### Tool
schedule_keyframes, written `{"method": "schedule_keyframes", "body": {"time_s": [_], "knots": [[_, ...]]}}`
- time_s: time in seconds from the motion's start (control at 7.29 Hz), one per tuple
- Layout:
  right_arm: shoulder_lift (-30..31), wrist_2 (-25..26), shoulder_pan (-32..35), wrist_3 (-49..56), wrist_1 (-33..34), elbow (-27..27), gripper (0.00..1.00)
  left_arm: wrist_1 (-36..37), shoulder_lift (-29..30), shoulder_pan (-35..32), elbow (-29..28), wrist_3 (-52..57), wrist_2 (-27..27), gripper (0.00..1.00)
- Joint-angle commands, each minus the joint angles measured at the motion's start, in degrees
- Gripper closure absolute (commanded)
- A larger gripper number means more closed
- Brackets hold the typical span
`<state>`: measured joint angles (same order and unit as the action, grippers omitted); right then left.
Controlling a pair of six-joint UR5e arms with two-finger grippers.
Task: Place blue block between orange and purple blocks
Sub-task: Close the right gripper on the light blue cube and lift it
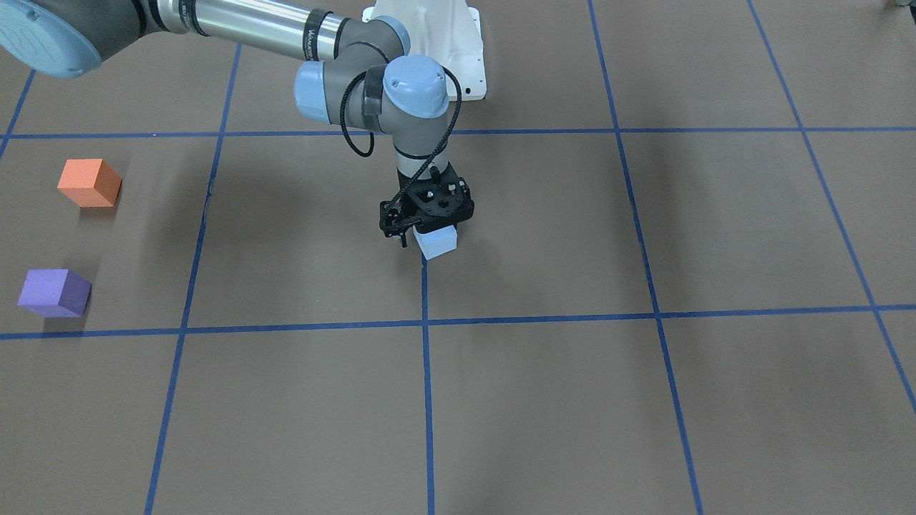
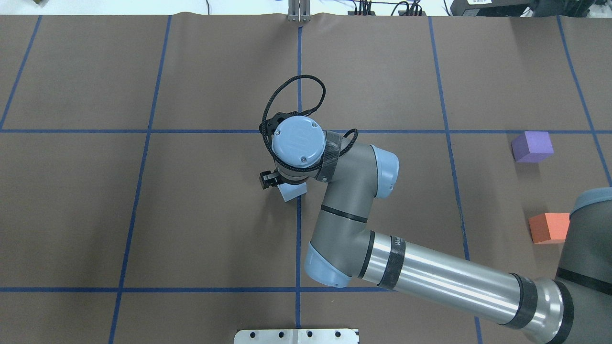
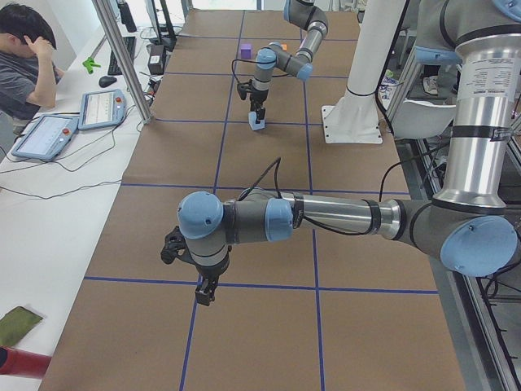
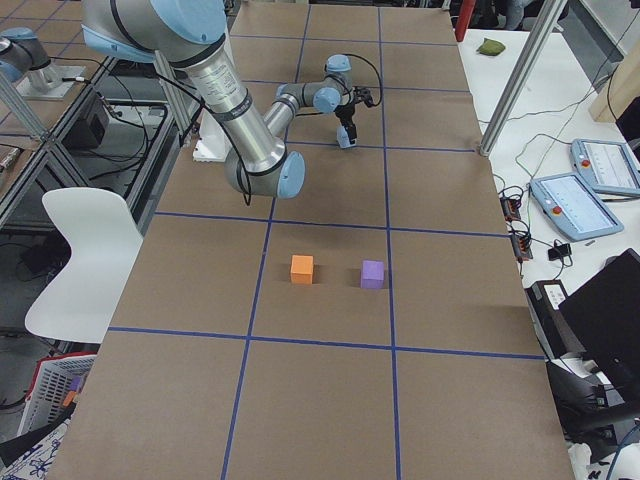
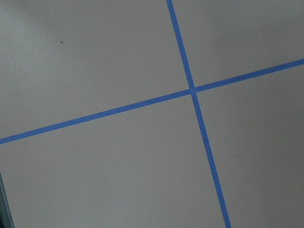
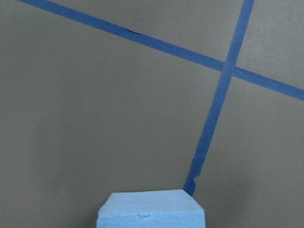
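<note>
Blue block (image 1: 438, 243): 1, perhaps gripped; orange block (image 1: 89, 182): 1; purple block (image 1: 54, 292): 1.

The top of the blue block (image 1: 439, 244) is covered by the right gripper (image 1: 427, 229), whose fingertips are hidden, so its grip cannot be judged. In the right wrist view the block is cut off at the bottom edge. One edge of the orange block (image 2: 548, 228) is masked by the right arm (image 2: 430, 272). The left gripper (image 3: 204, 290) is shown too small to be read.

Brown table (image 1: 572, 400) gridded with blue tape (image 1: 427, 400) — orange block (image 1: 89, 182) and purple block (image 1: 54, 292) near each other, blue block (image 1: 438, 243) well apart
</note>
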<state>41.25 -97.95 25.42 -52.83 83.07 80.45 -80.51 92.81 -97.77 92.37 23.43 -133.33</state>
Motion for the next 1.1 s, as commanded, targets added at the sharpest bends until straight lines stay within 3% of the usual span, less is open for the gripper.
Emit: {"method": "schedule_keyframes", "body": {"time_s": [0.0,0.14,0.27,0.55,0.82,0.96], "knots": [[-0.38,-0.22,-0.28,-0.78,-0.1,-0.21,0.76,0.0,0.0,0.03,0.0,-0.05,0.0,0.0],[-0.38,-0.49,-0.28,-1.21,-0.1,0.41,0.95,0.0,0.0,0.03,0.0,-0.06,0.0,0.0],[-0.12,-1.71,0.07,-1.48,-0.02,1.63,1.0,0.09,0.0,0.03,0.0,-0.06,0.0,0.0],[2.41,-11.07,7.67,-1.57,2.51,6.71,1.0,0.44,-1.3,0.12,-0.96,-1.71,-0.62,0.0],[10.99,-15.24,14.63,-1.48,9.89,20.73,1.0,-0.35,-3.76,0.12,1.57,-7.43,-0.71,0.0],[17.48,-18.04,18.92,-0.96,10.09,25.85,1.0,-0.09,-3.86,0.21,2.63,-7.53,-0.71,0.0]]}}
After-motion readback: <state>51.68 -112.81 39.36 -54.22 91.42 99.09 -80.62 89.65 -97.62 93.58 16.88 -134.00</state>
